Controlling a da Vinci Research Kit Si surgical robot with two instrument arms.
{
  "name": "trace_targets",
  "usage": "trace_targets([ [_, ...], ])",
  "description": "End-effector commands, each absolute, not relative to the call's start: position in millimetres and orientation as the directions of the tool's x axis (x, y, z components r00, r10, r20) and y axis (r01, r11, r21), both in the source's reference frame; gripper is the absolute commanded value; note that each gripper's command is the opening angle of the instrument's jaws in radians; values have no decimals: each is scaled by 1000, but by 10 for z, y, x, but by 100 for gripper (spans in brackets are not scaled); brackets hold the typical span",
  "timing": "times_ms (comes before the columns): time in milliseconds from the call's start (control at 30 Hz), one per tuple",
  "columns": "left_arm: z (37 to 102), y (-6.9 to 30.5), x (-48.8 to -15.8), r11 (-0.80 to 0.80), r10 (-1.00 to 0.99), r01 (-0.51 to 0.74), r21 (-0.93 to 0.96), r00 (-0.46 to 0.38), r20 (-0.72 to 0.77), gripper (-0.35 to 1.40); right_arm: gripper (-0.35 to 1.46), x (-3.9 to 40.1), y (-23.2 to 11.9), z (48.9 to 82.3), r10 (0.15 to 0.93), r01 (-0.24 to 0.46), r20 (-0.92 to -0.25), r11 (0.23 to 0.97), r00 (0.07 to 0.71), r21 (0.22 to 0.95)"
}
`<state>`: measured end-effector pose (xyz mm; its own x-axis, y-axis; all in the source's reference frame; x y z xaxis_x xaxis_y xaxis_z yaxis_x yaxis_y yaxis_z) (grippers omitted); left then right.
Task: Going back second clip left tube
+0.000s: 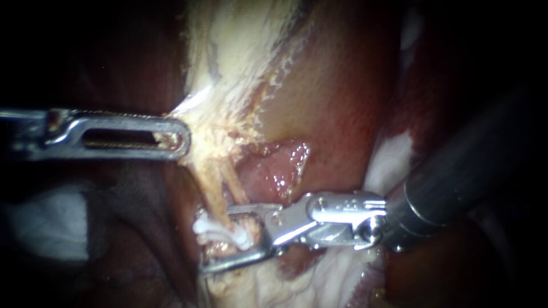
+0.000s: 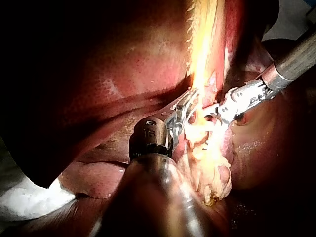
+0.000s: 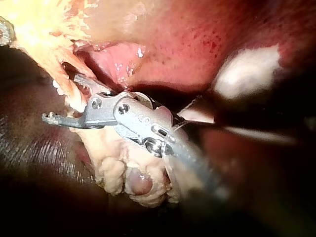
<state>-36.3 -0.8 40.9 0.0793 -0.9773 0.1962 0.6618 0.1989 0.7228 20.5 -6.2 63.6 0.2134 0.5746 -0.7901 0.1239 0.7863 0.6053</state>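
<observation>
My left instrument (image 1: 181, 140) comes in level from the left, its slotted jaws shut on a fold of pale tissue (image 1: 197, 105) and pulling it taut. Two thin tan tubes run down from that tissue: the left tube (image 1: 210, 185) and the right tube (image 1: 235, 188). A white clip (image 1: 241, 235) sits across their lower end. My right instrument (image 1: 216, 239) stands with its jaws open, one above and one below the clipped spot, and neither presses on it. In the right wrist view its open jaws (image 3: 61, 98) flank yellowish tissue (image 3: 111, 148).
Pale, cream-white tissue fills the upper middle. Dark liver (image 1: 137, 228) lies lower left, with white gauze (image 1: 51, 222) beside it. More white material (image 1: 394, 154) lies behind my right instrument's shaft (image 1: 468, 171). Lumpy fat (image 2: 212, 173) hangs under the tubes.
</observation>
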Motion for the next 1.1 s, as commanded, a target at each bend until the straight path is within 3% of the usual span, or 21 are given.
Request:
trace_targets([
  [33,408,-7,-363,198,-977,662,723,79,196,-35,59,202,-62,633,573,127,-791,787,214,604],
  [667,409,-7,-362,199,-977,661,723,80,196,-35,60,163,-64,616,559,153,-802,791,212,592],
  [1100,410,-6,-363,199,-977,662,723,80,196,-35,60,201,-84,628,549,174,-811,795,204,581],
])
